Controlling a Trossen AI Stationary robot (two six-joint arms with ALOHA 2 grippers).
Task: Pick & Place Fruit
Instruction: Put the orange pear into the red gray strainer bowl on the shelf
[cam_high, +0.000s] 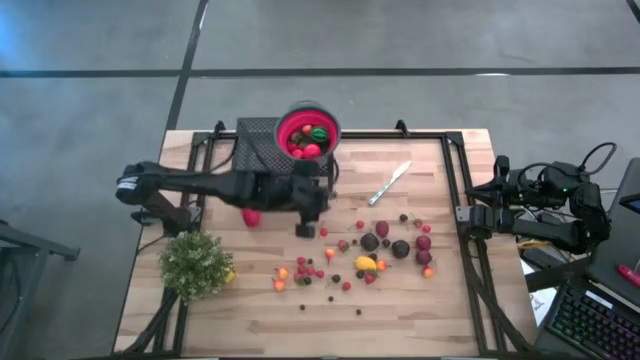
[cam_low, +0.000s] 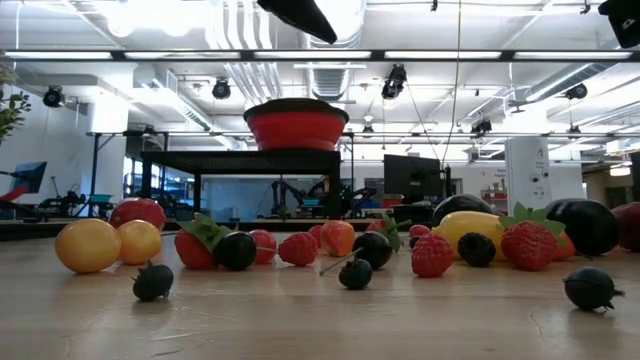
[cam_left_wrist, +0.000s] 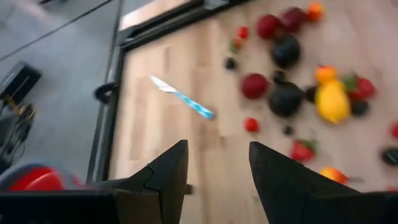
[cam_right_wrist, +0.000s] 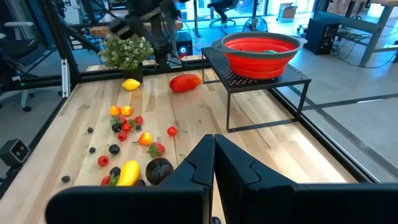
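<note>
Fruit (cam_high: 365, 262) mostly scattered loose across the near-middle of the surface (cam_high: 250, 325). Left gripper (cam_high: 306, 228) hangs above the surface just behind that scatter, fingers (cam_left_wrist: 165, 174) apart, holding nothing. Farther back, a few pieces in the red bowl (cam_high: 308, 131) on the black stand; right gripper (cam_high: 464, 213) closed, empty, parked at the surface's right edge.

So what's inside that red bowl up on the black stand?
The round red bowl holds a few toy fruits: red pieces and a dark green one. Anything beneath those is covered.
</note>
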